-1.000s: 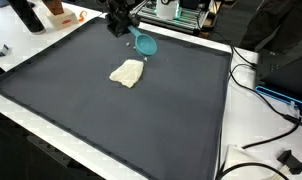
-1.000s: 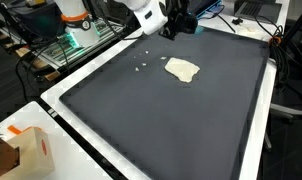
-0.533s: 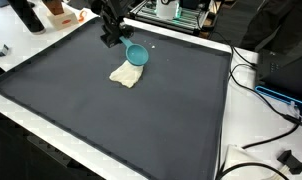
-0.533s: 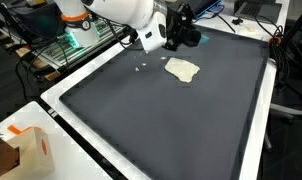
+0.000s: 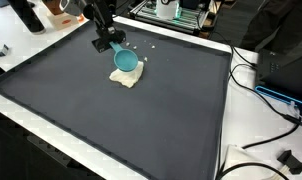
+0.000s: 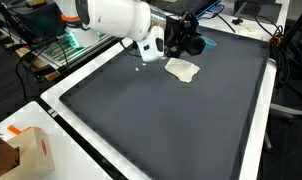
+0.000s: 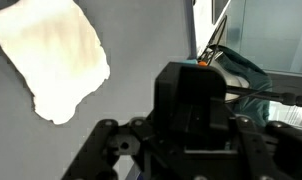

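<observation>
My gripper (image 5: 104, 41) is shut on the handle of a teal scoop (image 5: 124, 60) and holds it just above the dark mat (image 5: 141, 120). The scoop's bowl hangs over the far edge of a cream lump of cloth or dough (image 5: 129, 78). In an exterior view the gripper (image 6: 183, 42) hovers beside the same cream lump (image 6: 182, 69), and the scoop is partly hidden behind the gripper. In the wrist view the cream lump (image 7: 51, 55) is at the upper left and the teal scoop (image 7: 241, 70) is almost wholly hidden behind the gripper. The jaws themselves are hidden by the gripper body.
Small white crumbs (image 6: 141, 68) lie on the mat near the arm. An orange-and-white box (image 6: 21, 150) stands off the mat's corner. Cables (image 5: 266, 95) run along the white table edge beside the mat. A dark bottle (image 5: 27, 15) stands at the back corner.
The gripper has carried the teal scoop along the mat's far edge and lower, from beside the cream lump to over it. The lump has not moved.
</observation>
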{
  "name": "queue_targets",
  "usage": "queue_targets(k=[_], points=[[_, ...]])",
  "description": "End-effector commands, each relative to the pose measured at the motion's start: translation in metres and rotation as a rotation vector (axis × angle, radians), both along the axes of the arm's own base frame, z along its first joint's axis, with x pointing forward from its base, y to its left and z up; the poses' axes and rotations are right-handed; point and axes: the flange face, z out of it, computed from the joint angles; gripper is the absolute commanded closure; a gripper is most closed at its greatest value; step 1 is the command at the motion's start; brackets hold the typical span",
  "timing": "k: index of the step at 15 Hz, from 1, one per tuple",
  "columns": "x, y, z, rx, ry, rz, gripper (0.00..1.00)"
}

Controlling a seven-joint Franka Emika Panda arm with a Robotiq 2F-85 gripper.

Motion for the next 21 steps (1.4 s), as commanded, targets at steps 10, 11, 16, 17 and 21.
queue_targets(k=[10,11,16,17,21], points=[[0.000,-0.021,-0.003,0.039,0.014,-0.092,0.74],[-0.001,-0.022,-0.002,0.028,0.013,-0.094,0.74],[-0.005,-0.028,0.007,-0.068,0.001,-0.106,0.74],[-0.005,-0.028,0.010,-0.084,-0.002,-0.106,0.74],[-0.010,-0.025,0.023,-0.162,-0.014,-0.098,0.74]])
